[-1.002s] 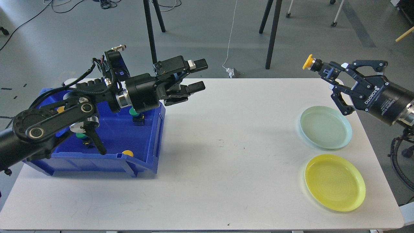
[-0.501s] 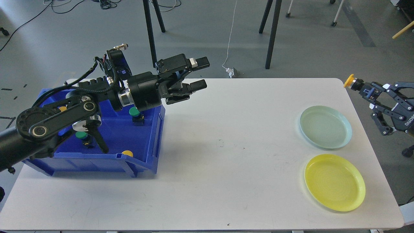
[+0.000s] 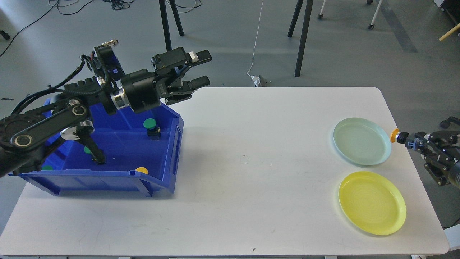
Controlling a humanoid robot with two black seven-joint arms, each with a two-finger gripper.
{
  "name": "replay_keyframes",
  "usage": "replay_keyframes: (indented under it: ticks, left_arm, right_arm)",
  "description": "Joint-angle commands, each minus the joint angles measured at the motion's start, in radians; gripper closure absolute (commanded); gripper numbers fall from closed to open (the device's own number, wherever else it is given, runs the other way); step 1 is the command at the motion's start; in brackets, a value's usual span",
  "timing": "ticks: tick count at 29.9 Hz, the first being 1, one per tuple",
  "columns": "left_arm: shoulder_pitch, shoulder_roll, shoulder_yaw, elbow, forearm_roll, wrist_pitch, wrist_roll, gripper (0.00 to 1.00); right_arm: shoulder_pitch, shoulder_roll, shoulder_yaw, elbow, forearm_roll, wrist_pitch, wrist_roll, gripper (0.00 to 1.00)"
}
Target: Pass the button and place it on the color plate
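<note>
On the white table [image 3: 251, 151] stood a blue bin [image 3: 169, 158] at the left and two plates at the right: a pale green plate [image 3: 361, 142] farther back and a yellow plate [image 3: 372, 203] nearer the front edge. Inside the bin lay a green-capped button [image 3: 150, 124], a yellow cap [image 3: 142, 170] at the front wall, and another green one partly hidden behind the left arm. Nothing lay between bin and plates. The left gripper [image 3: 199, 68] hung above the bin's rear corner, fingers spread, empty. At the table's right edge, the right gripper [image 3: 413, 141] pinched the yellow button [image 3: 395, 136] by its dark body. Its long axis lay roughly level, cap pointing left, just beside the green plate's rim.
</note>
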Motion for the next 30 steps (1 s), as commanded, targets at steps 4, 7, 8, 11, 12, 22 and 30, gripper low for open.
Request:
replay_keyframes:
  ticks: [4,7,8,11,12,22,30]
  left_arm:
    - [-0.038,0.121,-0.004,0.0,0.165,0.0,0.0,0.03]
    - [-0.081,0.17,0.008,0.0,0.342,0.0,0.0,0.03]
    - [-0.087,0.187,0.01,0.0,0.405,0.0,0.0,0.03]
    - [-0.083,0.246,0.013,0.002,0.597,0.0,0.0,0.03]
    - [-0.084,0.262,0.016,0.002,0.663,0.0,0.0,0.03]
    - [-0.066,0.284,0.114,0.086,1.237,0.0,0.0,0.03]
    - [-0.072,0.198,0.247,0.267,1.274,0.0,0.0,0.03]
  right_arm:
    - [0.0,0.044,-0.111,0.009,-0.221,-0.04,-0.029,0.99]
    - [-0.002,0.045,-0.134,0.006,-0.231,-0.04,-0.035,0.98]
    - [-0.002,0.045,-0.14,0.004,-0.231,-0.04,-0.035,0.92]
    - [-0.011,0.057,-0.146,0.003,-0.232,-0.04,-0.033,0.78]
    - [-0.016,0.064,-0.146,0.003,-0.231,-0.04,-0.033,0.75]
    - [-0.019,0.053,-0.117,0.041,-0.223,-0.027,-0.02,0.0]
    - [-0.019,0.019,-0.074,0.096,-0.218,0.003,-0.009,0.0]
